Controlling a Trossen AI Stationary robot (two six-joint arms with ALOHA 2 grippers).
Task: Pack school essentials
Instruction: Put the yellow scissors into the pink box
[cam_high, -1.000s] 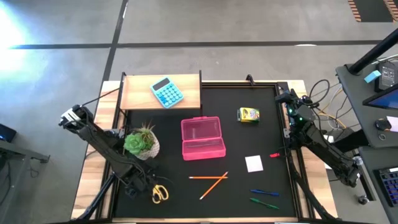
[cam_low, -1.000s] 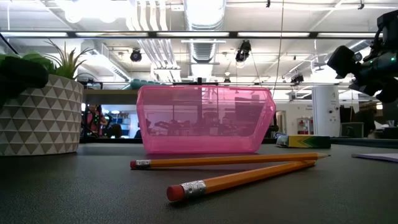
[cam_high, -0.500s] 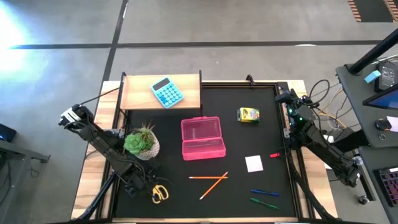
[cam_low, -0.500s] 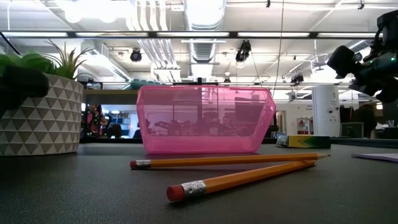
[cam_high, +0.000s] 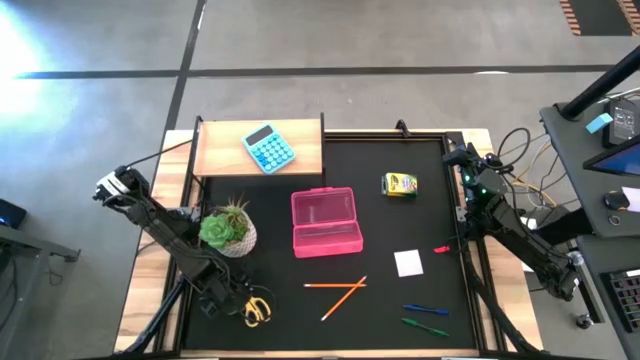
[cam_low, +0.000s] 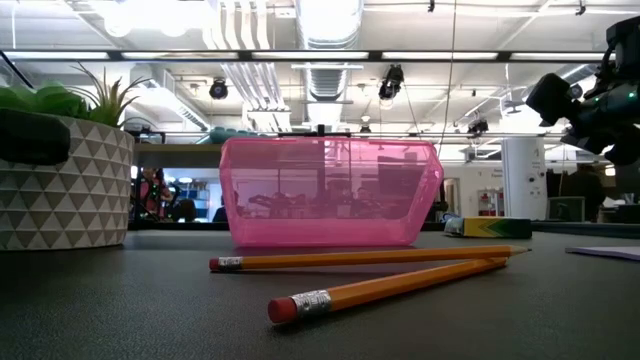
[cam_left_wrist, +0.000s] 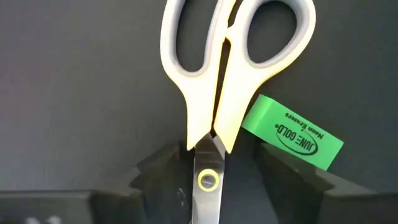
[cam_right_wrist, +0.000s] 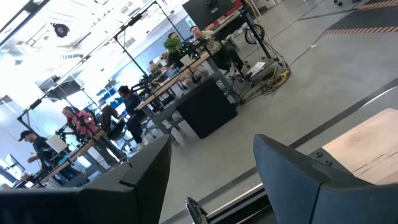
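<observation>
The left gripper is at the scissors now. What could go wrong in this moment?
1. The left gripper stands around the pivot of the scissors, not the handles; the far heavier handle end could tip down or swing when lifted.
2. A green eraser lies against the scissors, beside one finger; it may be pinched or dragged along.
3. The potted plant stands beyond the scissors, left of the pink box, so the carry could brush it.

left gripper (cam_high: 232, 303) narrowed around scissors (cam_high: 257, 309)
</observation>
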